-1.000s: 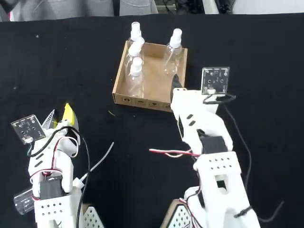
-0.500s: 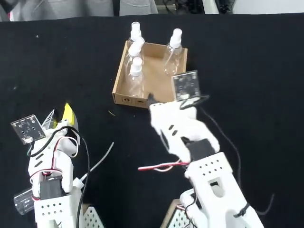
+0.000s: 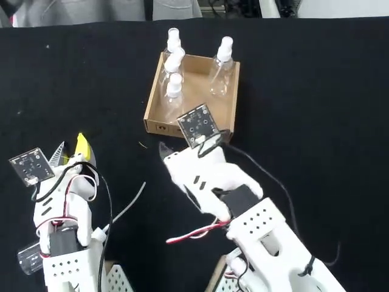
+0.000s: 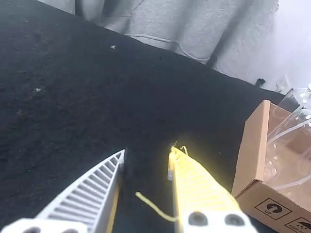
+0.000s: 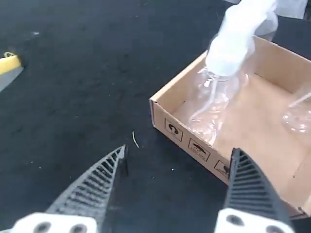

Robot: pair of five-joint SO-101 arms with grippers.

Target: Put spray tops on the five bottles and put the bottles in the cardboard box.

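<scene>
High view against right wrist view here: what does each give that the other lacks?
High view: four topped bottles standing in the cardboard box, and a fifth bottle lying beside the left arm's base. Right wrist view: the right gripper open and empty, facing the box's front corner. Both: the box and topped bottles in it.

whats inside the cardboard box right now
Four clear plastic bottles with white spray tops stand upright in the brown cardboard box, three along one side, one by the other. In the high view the right arm's square board covers part of its near edge.
</scene>
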